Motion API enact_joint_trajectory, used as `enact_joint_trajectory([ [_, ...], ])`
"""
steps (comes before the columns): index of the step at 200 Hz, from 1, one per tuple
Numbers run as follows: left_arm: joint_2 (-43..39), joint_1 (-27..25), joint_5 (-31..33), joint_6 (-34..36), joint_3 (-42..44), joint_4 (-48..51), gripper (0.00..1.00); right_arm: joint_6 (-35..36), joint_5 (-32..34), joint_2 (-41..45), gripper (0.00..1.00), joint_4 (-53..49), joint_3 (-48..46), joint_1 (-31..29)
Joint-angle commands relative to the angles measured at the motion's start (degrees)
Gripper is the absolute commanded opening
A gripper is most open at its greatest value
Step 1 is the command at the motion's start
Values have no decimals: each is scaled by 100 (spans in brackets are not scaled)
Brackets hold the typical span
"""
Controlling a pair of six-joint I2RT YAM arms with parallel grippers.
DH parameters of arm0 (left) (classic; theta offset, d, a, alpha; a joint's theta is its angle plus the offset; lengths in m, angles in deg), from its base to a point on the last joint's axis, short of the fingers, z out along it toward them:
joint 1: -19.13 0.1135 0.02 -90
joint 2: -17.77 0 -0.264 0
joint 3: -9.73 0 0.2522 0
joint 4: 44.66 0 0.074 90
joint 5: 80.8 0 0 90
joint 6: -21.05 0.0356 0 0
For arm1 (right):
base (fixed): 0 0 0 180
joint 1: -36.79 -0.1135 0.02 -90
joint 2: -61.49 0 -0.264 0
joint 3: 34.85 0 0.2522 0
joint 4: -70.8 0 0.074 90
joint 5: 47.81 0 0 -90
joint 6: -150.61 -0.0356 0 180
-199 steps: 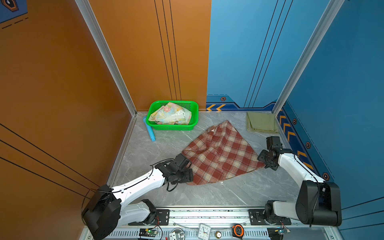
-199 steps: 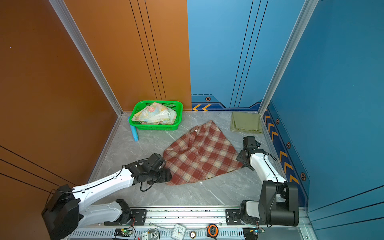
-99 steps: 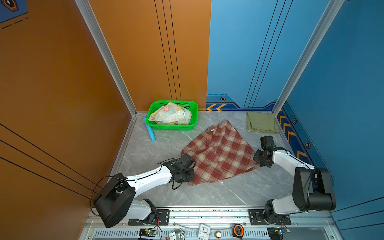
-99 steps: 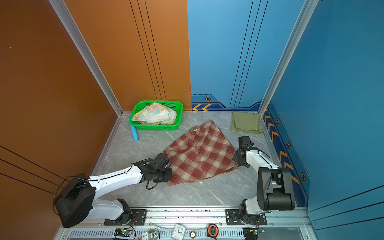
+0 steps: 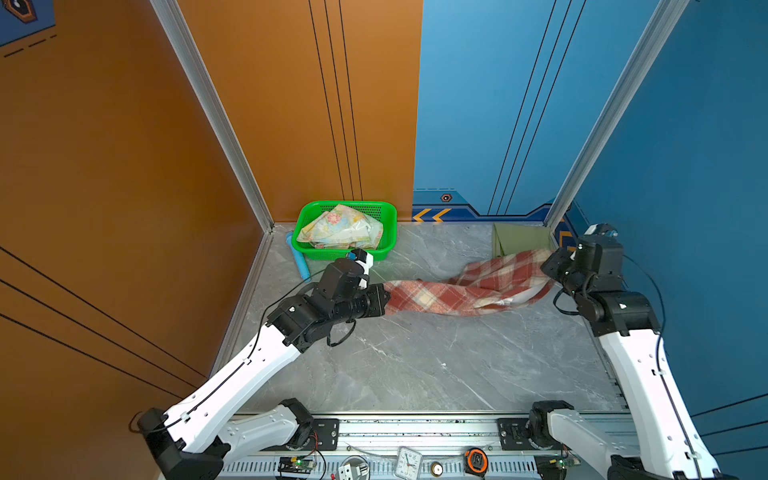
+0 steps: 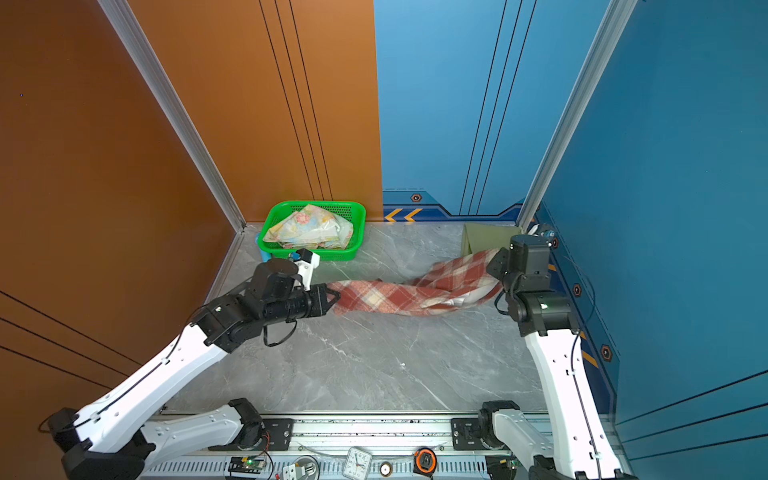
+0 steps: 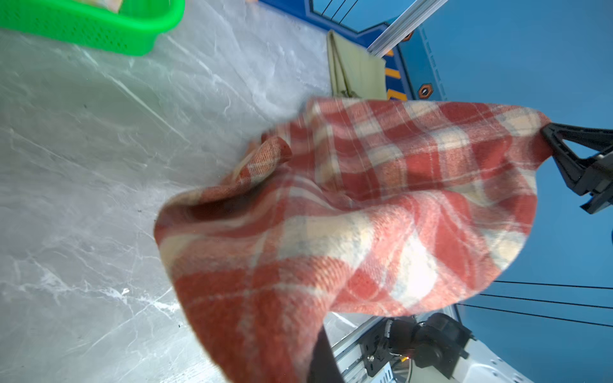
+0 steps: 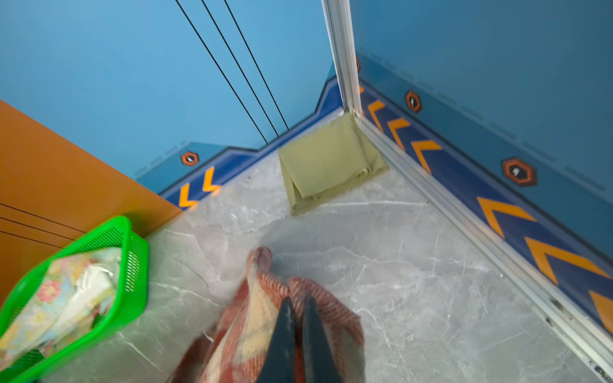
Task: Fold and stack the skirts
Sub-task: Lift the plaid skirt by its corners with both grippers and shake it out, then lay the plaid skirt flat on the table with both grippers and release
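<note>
While both arms are holding the plaid skirt [image 5: 457,291] up between them, you are, by my reading, working the spread-out step ahead of the fold.

Both top views: the left pincer [image 5: 384,297] is clamping one end of the cloth and the right pincer [image 5: 552,270] is clamping the other. The middle is sagging, bunched, over the tabletop [image 5: 415,365]. The olive skirt [image 5: 519,243] is lying folded in the far corner, just behind the right pincer. The floral skirt [image 5: 340,228] is sitting crumpled in the green basket [image 5: 388,210].

Left wrist view: the plaid skirt [image 7: 365,215] is hanging in twisted folds. Whether its lowest fold is touching the marble, I cannot tell.

Right wrist view: the fingers [image 8: 287,331] are lying together with plaid pinched between them, and only a little cloth is showing in the bite.

Advice:
- Be drawing the two pincers apart evenly and at one height until the twist is coming out.
- Be pulling gently, since a thin pinch may slip.
- Be lowering onto the bare middle, clear of the olive skirt and the basket.
</note>
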Motion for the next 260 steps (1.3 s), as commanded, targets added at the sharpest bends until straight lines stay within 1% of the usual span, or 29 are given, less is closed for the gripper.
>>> enact_joint_trajectory([
  [1, -45, 300, -180, 312, -685, 471, 0, 205, 250, -82, 0, -776, 818, -15],
  [20, 145, 719, -496, 398, -1120, 458, 0, 197, 29, -346, 0, -908, 1529, -10],
  [36, 444, 1063, -754, 493, -1379, 389, 0, 172, -157, -655, 0, -907, 1893, -14],
  [56, 844, 1525, -1351, 355, -1503, 65, 0, 161, -340, -1051, 0, -911, 2213, -14],
  [74, 1103, 1584, -1520, 376, -1853, -10, 0, 158, -422, -1211, 0, -924, 2438, -13],
  [78, 1145, 1599, -1568, 371, -1936, -10, 0, 159, -422, -1236, 0, -944, 2646, -17],
  [91, 1231, 1645, -1686, 370, -2190, 25, 0, 191, -421, -1293, 0, -1065, 2909, -18],
  [103, 1215, 1649, -1680, 414, -2374, 130, 0, 238, -382, -1294, 0, -1192, 3057, -18],
  [117, 1120, 1633, -1675, 415, -2366, 193, 0, 266, -339, -1199, 0, -1302, 3036, -9],
  [139, 712, 1484, -1509, 406, -1904, 333, 0, 219, -380, -776, 0, -1407, 2532, -5],
  [149, 434, 1374, -1409, 360, -1476, 376, 0, 161, -391, -472, 0, -1454, 1957, -9],
  [161, 58, 1239, -1235, 252, -816, 438, 0, 68, -408, -69, 0, -1522, 1273, -9],
  [188, -759, 827, -853, -202, 1124, 439, 0, 51, -655, 850, 0, -1710, -496, -18],
  [190, -814, 786, -829, -249, 1359, 434, 2, 54, -675, 911, 0, -1725, -630, -18],
  [191, -840, 769, -815, -273, 1447, 432, 4, 55, -683, 942, 3, -1733, -695, -14],
  [194, -909, 711, -774, -341, 1670, 423, 11, 55, -717, 1019, 11, -1778, -861, -13],
  [198, -998, 608, -696, -400, 1910, 418, 21, 49, -755, 1118, 28, -1833, -1070, -13],
  [200, -1028, 549, -630, -424, 2015, 420, 27, 36, -775, 1165, 38, -1859, -1162, -17],
  [205, -1125, 438, -518, -488, 2251, 442, 46, -1, -824, 1263, 57, -1929, -1365, -18],
  [210, -1199, 375, -444, -564, 2439, 455, 65, -56, -848, 1344, 72, -1988, -1507, -18],
  [215, -1268, 341, -401, -615, 2589, 463, 81, -111, -861, 1413, 82, -2019, -1633, -18],
  [216, -1273, 345, -399, -623, 2607, 464, 83, -120, -868, 1421, 83, -2021, -1662, -18],
  [218, -1295, 340, -384, -629, 2642, 471, 93, -136, -873, 1438, 86, -2022, -1695, -18],
  [220, -1309, 341, -363, -631, 2690, 486, 100, -149, -879, 1456, 88, -2023, -1736, -18],
  [231, -1320, 398, -205, -587, 2740, 625, 98, -200, -930, 1454, 94, -1993, -1811, -17],
  [260, -866, 633, -132, -249, 2482, 736, 98, -173, -983, 1065, 94, -1946, -1566, -17],
])
